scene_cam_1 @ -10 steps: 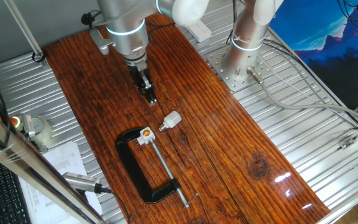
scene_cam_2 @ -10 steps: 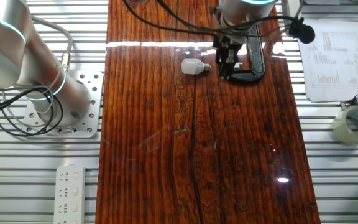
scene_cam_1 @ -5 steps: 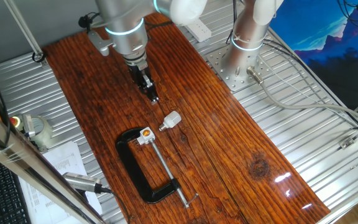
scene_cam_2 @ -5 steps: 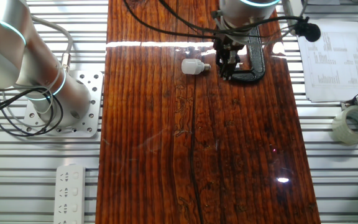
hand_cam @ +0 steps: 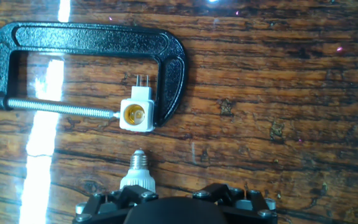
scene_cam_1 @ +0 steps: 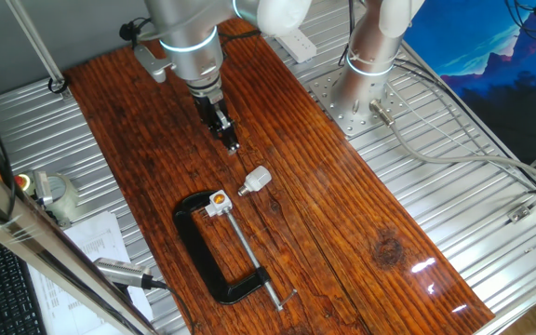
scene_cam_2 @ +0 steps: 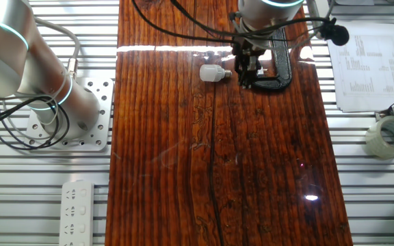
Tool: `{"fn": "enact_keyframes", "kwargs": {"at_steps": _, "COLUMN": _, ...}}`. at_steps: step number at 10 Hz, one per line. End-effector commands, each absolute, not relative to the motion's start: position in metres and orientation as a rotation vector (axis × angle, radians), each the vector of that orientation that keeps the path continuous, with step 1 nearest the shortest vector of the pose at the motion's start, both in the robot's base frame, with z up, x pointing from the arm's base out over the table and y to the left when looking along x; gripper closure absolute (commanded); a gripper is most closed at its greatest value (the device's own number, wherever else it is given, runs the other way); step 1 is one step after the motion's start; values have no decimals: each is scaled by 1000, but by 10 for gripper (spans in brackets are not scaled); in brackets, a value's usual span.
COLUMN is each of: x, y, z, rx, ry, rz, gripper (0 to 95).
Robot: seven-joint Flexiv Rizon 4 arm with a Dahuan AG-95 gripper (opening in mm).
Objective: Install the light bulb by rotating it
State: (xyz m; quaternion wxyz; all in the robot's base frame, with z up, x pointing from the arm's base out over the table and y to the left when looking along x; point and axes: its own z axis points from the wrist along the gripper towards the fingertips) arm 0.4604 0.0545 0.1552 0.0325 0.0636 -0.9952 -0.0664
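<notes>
While the light bulb [scene_cam_1: 258,179] lies on its side on the wooden table [scene_cam_1: 342,214], one fixed view puts the gripper [scene_cam_1: 233,145] up-table of it, hanging above the boards and not touching it. Taking the black C-clamp [scene_cam_1: 214,270] as landmark, the bulb rests just beyond the clamp's open mouth, near but apart from the white socket block [scene_cam_1: 217,203] pinched there. Its long axis runs slantwise, silvery screw base toward the socket, rounded head away. Nothing sits between the dark fingers, though whether they are parted cannot be told here.

From the other fixed view, the bulb [scene_cam_2: 213,72] lies just left of the gripper [scene_cam_2: 246,83], with the C-clamp [scene_cam_2: 279,72] just right of it. The base points toward the gripper. The fingers are dark against the clamp, so their spread is again unclear.

Looking along the fingers, the hand view shows the bulb [hand_cam: 138,170] at the bottom edge, left of centre, screw base up toward the socket block [hand_cam: 136,114] and roughly in line with its orange opening. The C-clamp [hand_cam: 104,43] frames the socket. The gripper's two parted fingers show, and between them its housing, probably just its mount. The next move likely needs a sideways shift onto the bulb's head.
</notes>
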Motion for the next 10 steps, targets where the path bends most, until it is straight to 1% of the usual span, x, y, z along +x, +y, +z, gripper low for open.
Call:
{"fn": "enact_keyframes", "kwargs": {"at_steps": 1, "x": 460, "y": 54, "z": 155, "rx": 189, "ry": -3065, "rz": -198, "gripper": 380}}
{"fn": "enact_keyframes", "kwargs": {"at_steps": 3, "x": 460, "y": 54, "z": 155, "rx": 184, "ry": -3057, "rz": -195, "gripper": 380}}
{"fn": "enact_keyframes", "kwargs": {"at_steps": 4, "x": 460, "y": 54, "z": 155, "rx": 212, "ry": -3056, "rz": -229, "gripper": 380}}
{"fn": "enact_keyframes", "kwargs": {"at_steps": 5, "x": 460, "y": 54, "z": 155, "rx": 223, "ry": -3050, "rz": -240, "gripper": 190}}
{"fn": "enact_keyframes", "kwargs": {"at_steps": 10, "x": 461, "y": 53, "z": 153, "rx": 317, "ry": -2978, "rz": -211, "gripper": 190}}
